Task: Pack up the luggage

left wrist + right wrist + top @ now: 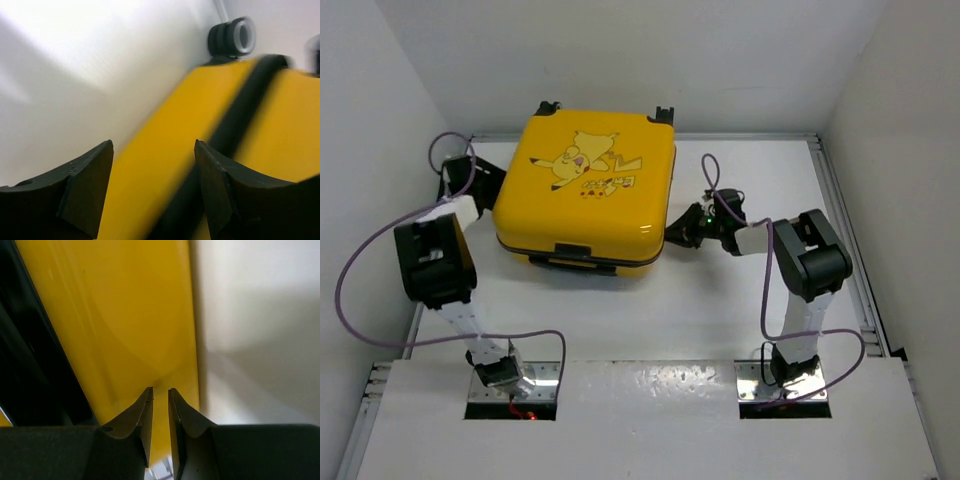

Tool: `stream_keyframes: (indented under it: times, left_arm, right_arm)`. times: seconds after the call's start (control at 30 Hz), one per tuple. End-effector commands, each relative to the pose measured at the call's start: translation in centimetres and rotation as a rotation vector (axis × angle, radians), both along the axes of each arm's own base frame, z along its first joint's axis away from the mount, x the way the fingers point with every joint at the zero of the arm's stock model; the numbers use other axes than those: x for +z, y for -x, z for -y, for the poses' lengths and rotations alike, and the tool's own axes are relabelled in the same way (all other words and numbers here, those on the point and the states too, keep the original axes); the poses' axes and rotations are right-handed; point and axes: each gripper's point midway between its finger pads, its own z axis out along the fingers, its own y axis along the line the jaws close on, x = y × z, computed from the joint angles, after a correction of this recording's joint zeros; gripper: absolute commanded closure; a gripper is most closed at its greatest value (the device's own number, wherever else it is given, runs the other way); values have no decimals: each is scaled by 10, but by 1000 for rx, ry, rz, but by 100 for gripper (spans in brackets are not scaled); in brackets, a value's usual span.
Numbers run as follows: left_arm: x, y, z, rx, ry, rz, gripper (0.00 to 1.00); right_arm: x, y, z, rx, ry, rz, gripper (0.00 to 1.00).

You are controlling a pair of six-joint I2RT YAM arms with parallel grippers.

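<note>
Nearest the lens in the left wrist view, the left gripper (152,150) has its jaws wide apart and empty, with yellow shell showing in the gap. The right gripper (160,395) is pinched to a thin slit and grips nothing, its tips close to the shell's side. The luggage (585,185) lies closed and flat on the table (720,320), upper centre of the overhead frame, Pikachu up. Its wheels (232,37) point to the frame's top and the handle side to the bottom, so the long axis runs roughly top to bottom, slightly skewed. The step looks like turning the case from both sides; offset pressure should start it swivelling
</note>
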Motion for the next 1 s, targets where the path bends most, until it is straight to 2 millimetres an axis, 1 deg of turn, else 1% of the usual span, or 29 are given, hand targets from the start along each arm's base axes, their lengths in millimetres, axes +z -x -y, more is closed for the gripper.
stream_keyframes:
  times: [0.0, 0.03, 0.07, 0.13, 0.17, 0.2, 0.23, 0.27, 0.3, 0.33, 0.37, 0.4, 0.43, 0.47, 0.5, 0.53, 0.57, 0.6, 0.63, 0.67, 0.7, 0.77, 0.8, 0.83, 0.87, 0.9, 0.93, 0.97]
  left_arm:
    - [79, 49, -29, -2, -87, 62, 28]
    - [79, 71, -42, 37, -90, 0, 28]
    - [101, 99, -65, 87, -139, 17, 28]
    - [113, 135, -81, 130, -176, -5, 28]
    - [110, 159, -79, 136, -155, -64, 28]
    - [106, 182, -86, 129, -166, -91, 28]
    - [117, 201, -82, 131, -189, -85, 28]
    - [104, 224, -71, 121, -142, -165, 28]
    - [94, 240, -65, 93, -137, -204, 28]
    - [89, 255, -61, 86, -100, -227, 28]
    - [80, 273, -47, 68, -54, -281, 30]
    - [71, 282, -41, 41, -34, -317, 31]
    - [60, 293, -36, 42, 7, -355, 33]
    - [54, 300, -32, 46, 38, -384, 36]
    - [47, 309, -23, 29, 77, -418, 40]
    - [38, 316, -17, 20, 105, -439, 42]
    - [34, 319, -13, 16, 123, -455, 44]
    - [32, 321, -9, 8, 136, -451, 47]
    - [23, 324, -2, -2, 167, -466, 47]
    - [21, 326, 2, -8, 177, -462, 47]
    - [13, 329, 12, -24, 217, -469, 47]
    - [7, 324, 11, -17, 207, -448, 47]
    - [5, 321, 13, -2, 216, -439, 45]
    - [-1, 320, 18, -11, 224, -442, 43]
    - [0, 316, 18, -1, 224, -414, 43]
    - [0, 305, 14, 6, 213, -369, 42]
    - [-2, 303, 14, 9, 204, -367, 42]
    - [-4, 301, 13, 18, 201, -355, 42]
  right_arm:
    - [46, 51, -57, 228, -112, 61, 80]
    - [51, 53, -60, 231, -110, 71, 80]
    - [54, 58, -68, 247, -109, 82, 80]
    - [57, 59, -74, 252, -109, 90, 80]
    - [59, 64, -83, 270, -108, 97, 80]
    - [58, 65, -86, 268, -103, 96, 80]
    - [61, 66, -92, 273, -108, 102, 80]
    - [64, 68, -100, 287, -114, 107, 80]
    - [61, 70, -103, 291, -105, 111, 80]
    - [66, 68, -108, 296, -110, 124, 80]
    - [69, 70, -113, 308, -111, 132, 80]
    - [68, 71, -117, 316, -108, 132, 80]
    - [72, 67, -120, 305, -103, 150, 80]
    - [76, 64, -123, 303, -101, 161, 79]
    - [75, 62, -125, 299, -94, 166, 79]
    - [82, 57, -130, 296, -98, 189, 79]
    - [85, 54, -134, 294, -94, 192, 78]
    - [82, 52, -138, 294, -87, 193, 77]
    - [93, 44, -143, 289, -95, 216, 77]
    - [88, 41, -145, 284, -88, 212, 77]
    - [99, 36, -151, 286, -101, 237, 76]
    - [97, 36, -156, 296, -93, 245, 76]
    - [103, 34, -160, 304, -97, 261, 76]
    - [103, 37, -163, 313, -97, 263, 76]
    - [101, 37, -162, 320, -88, 266, 75]
    - [100, 39, -162, 327, -85, 269, 75]
    - [106, 42, -161, 350, -87, 300, 75]
    - [102, 44, -158, 352, -75, 288, 74]
